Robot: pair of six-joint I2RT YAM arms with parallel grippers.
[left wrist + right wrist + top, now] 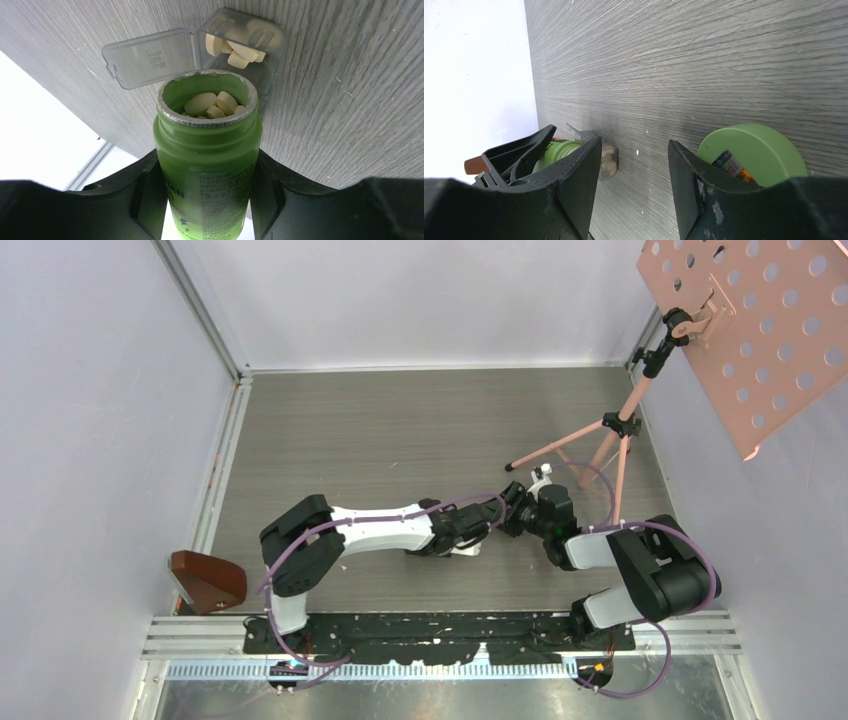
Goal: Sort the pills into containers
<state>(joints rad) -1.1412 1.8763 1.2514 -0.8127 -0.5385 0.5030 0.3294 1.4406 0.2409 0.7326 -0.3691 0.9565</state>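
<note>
My left gripper [207, 172] is shut on the green bottle [207, 150], which has no cap on. Pale pills [212, 104] lie at its mouth. The mouth points at a small clear-grey case [250, 35] on the table, its lid [150, 57] flipped open to the left and several pills [235, 50] inside. My right gripper [634, 165] is open and empty just above the table. The case [608, 160] and bottle [556, 150] sit beyond its left finger. A round green cap [754, 150] with a coloured sticker lies by its right finger. In the top view both grippers [478, 525] [515, 510] meet mid-table.
A pink music stand [610, 430] has its legs on the table's right rear, just behind the right arm, and its perforated desk [760, 330] overhangs the right wall. A brown object [207, 580] sits at the left near edge. Walls close in both sides.
</note>
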